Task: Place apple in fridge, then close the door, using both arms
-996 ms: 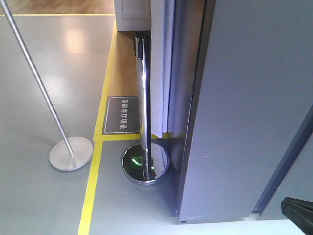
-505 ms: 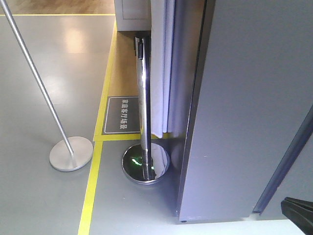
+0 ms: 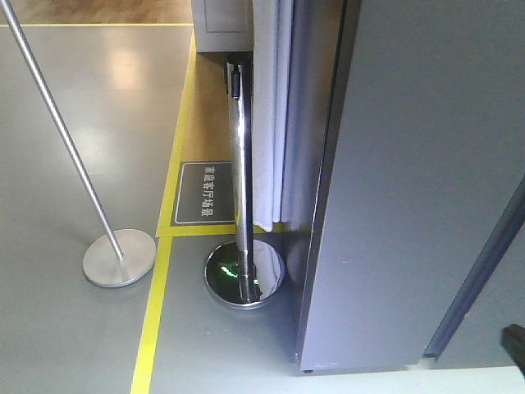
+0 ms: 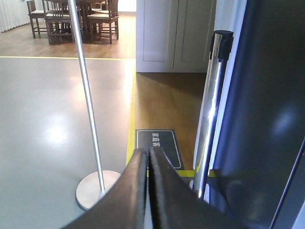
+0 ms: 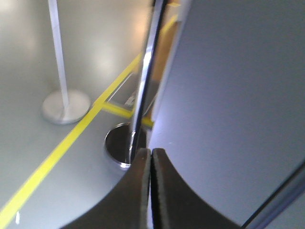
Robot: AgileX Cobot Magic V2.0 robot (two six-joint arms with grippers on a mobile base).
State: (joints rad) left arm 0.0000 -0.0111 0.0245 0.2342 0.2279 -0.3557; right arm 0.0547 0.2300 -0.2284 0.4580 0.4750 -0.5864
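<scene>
Dark grey sheet fills the right of my front view: the fridge [image 3: 410, 180] seen from outside, its side panel rising from the grey floor [image 3: 74, 328] just beside a chrome stanchion post [image 3: 241, 164] on a mirrored base; I see no apple in any view. My left gripper [image 4: 149, 157] has its black jaws pressed together on nothing, the post close to its right. My right gripper [image 5: 151, 157] is likewise closed and empty, facing the fridge's grey wall.

— What's on your floor [image 3: 74, 345]?
— Two stanchion bases: a matte disc [image 3: 119, 257] left of the yellow line [image 3: 156, 312], a chrome one [image 3: 244, 273] right of it, beside your fridge [image 3: 410, 205].
</scene>
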